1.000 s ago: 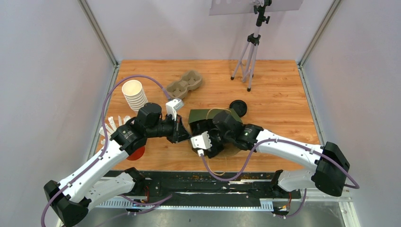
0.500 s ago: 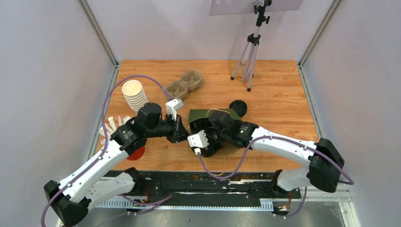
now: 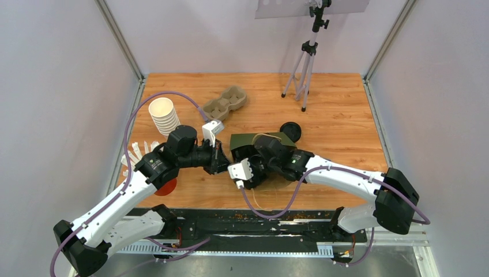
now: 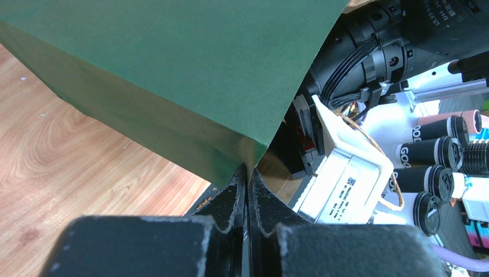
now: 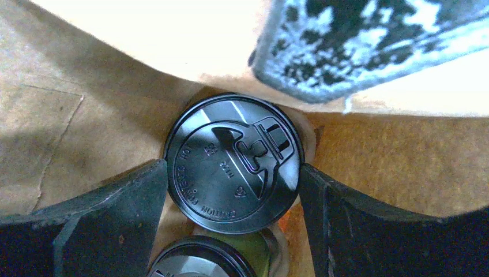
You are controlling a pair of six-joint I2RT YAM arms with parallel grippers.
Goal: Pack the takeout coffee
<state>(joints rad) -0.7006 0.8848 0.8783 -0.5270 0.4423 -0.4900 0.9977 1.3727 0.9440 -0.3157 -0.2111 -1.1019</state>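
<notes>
Seen from above, the green bag [image 3: 254,141] hides both cups. Inside it, the first cup [image 5: 233,156] sits end-on, its black lid toward the bag's mouth. The second cup [image 5: 213,257] is cut off below. The right gripper [image 5: 232,173] fingers [image 5: 115,219] flank the first cup's lid, contact unclear. The left gripper [image 4: 247,173] fingers are clenched on the bag's edge.

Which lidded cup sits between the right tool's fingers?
The cup whose lid shows whole in the right wrist view; the second cup, cut off at the bottom edge, lies outside the right tool.
</notes>
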